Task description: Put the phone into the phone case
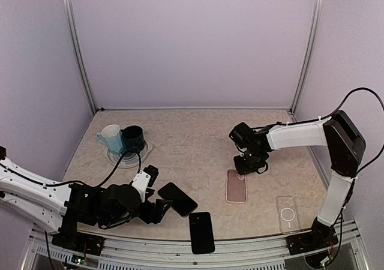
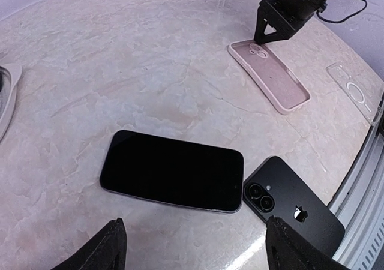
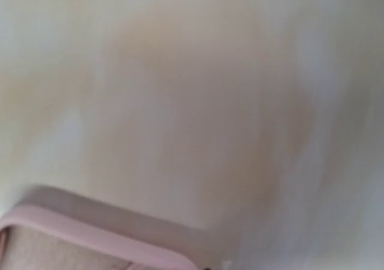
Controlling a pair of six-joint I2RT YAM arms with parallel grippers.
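A black phone (image 1: 177,198) lies screen-up on the table, just ahead of my left gripper (image 1: 157,208), which is open and empty. In the left wrist view the phone (image 2: 173,170) lies crosswise beyond my fingertips (image 2: 107,250). A pink phone case (image 1: 236,186) lies open side up right of centre and also shows in the left wrist view (image 2: 270,77). My right gripper (image 1: 243,167) points down at the case's far end with its fingers together. The right wrist view is blurred and shows only the case's pink rim (image 3: 90,237).
A second black phone (image 1: 201,232) lies back-up near the front edge, touching the first phone's end (image 2: 294,207). A clear case (image 1: 287,213) lies at the front right. Two mugs (image 1: 123,139) stand on a plate (image 1: 129,159) at the back left.
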